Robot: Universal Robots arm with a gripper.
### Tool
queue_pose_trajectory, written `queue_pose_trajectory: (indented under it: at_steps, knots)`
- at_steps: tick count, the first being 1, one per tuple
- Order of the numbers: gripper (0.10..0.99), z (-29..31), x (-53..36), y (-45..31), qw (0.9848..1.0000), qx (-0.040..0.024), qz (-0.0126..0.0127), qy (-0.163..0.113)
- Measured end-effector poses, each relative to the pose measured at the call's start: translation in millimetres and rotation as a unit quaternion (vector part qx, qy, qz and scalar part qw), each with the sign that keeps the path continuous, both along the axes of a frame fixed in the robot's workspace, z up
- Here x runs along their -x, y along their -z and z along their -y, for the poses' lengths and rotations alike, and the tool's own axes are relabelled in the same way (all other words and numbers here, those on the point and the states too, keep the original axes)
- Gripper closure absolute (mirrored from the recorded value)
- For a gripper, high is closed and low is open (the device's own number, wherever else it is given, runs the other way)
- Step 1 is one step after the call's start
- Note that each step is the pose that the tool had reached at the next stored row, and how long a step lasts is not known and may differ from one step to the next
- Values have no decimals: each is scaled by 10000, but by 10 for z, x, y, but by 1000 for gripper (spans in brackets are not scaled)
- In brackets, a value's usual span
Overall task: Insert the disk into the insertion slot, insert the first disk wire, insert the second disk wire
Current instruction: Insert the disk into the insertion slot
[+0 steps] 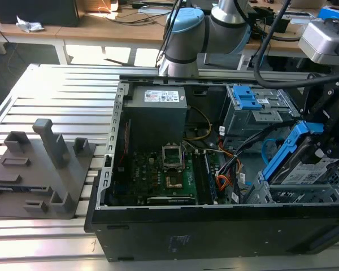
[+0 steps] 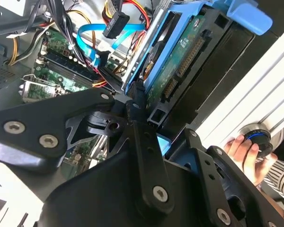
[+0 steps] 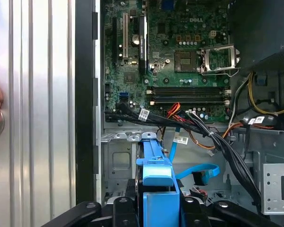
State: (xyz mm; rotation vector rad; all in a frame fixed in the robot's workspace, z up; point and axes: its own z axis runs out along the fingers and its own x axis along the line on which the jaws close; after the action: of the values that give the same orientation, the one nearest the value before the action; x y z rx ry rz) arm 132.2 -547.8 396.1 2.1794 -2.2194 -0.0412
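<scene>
Claw (image 3: 157, 202) is clamped on the disk (image 3: 154, 168), gripping its blue carrier from both sides, as I see it in the first wrist view. In the second wrist view one black finger (image 2: 138, 113) lies against the carrier's edge. From the exterior view I read the disk (image 1: 298, 161) as tilted: the handle end is raised toward the exterior view's right and the lower end is down at the mouth of the slot (image 1: 305, 195), the perforated grey cage in the case's near corner. It is not lying flat in the cage. I can see a white label on the disk's metal face, but its print is too small for me to make out.

The second wrist view shows me the disk's (image 2: 180, 52) green circuit side, with the connector strip along its edge exposed. A blue flat cable (image 2: 92, 35) with a black plug (image 2: 116, 23) hangs near it, apart from the strip.

The power supply (image 1: 158, 118) carries a white sticker (image 1: 162, 96) with red and black print. White tags (image 3: 144, 114) ride on the black cable bundle over the motherboard (image 3: 180, 47), and white lettering sits near the processor socket (image 3: 217, 56). A blue latch (image 1: 246, 97) sits on the taller bay behind. A person's hand (image 2: 244, 151) rests on a round knob (image 2: 258, 137) beside the case. A grey fixture block (image 1: 39, 169) stands on the slatted table (image 1: 62, 84) at the exterior view's left
</scene>
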Motion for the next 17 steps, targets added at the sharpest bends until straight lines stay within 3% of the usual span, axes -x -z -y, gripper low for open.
queue_pose_trajectory:
  at_steps: [4, 10, 12, 17]
  knots:
    - [722, 0, 0, 69, 10000, 0, 0, 0]
    - [722, 0, -2, 70, 10000, 0, 0, 0]
    - [647, 0, -3, 71, 10000, -1, 0, 0]
    - [647, 0, -4, 71, 10000, -1, 0, 0]
